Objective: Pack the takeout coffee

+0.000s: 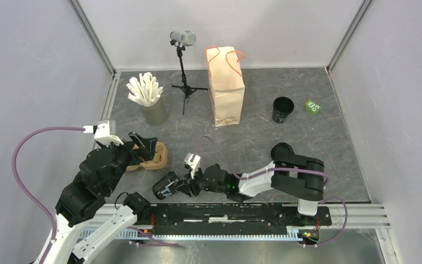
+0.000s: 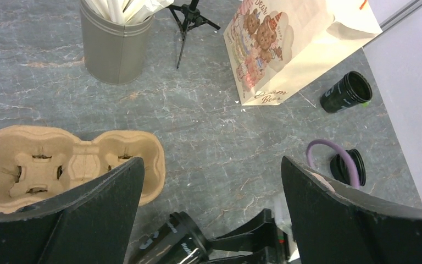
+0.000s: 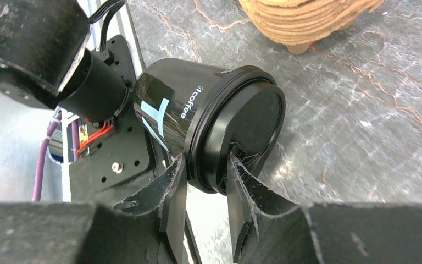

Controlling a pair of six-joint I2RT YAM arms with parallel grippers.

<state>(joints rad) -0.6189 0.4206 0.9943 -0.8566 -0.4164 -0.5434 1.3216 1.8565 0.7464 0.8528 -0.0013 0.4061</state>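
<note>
The takeout coffee (image 1: 165, 186), a small black cup with its black lid on, lies on its side at the table's front edge. My right gripper (image 1: 181, 186) is shut on its lid rim; the right wrist view shows the fingers (image 3: 206, 165) pinching the rim of the cup (image 3: 198, 104). My left gripper (image 1: 143, 144) is open and empty, hovering by the cardboard cup carrier (image 1: 153, 157). In the left wrist view its jaws (image 2: 211, 162) stand wide apart above the cup (image 2: 170, 242). The brown paper bag (image 1: 226, 88) stands upright at the back.
A second, open black cup (image 1: 282, 109) and a small green item (image 1: 312, 106) sit back right. A loose black lid (image 2: 349, 166) lies by a purple cable. A grey cup of white sticks (image 1: 153, 107) and a microphone tripod (image 1: 184, 71) stand at the back left.
</note>
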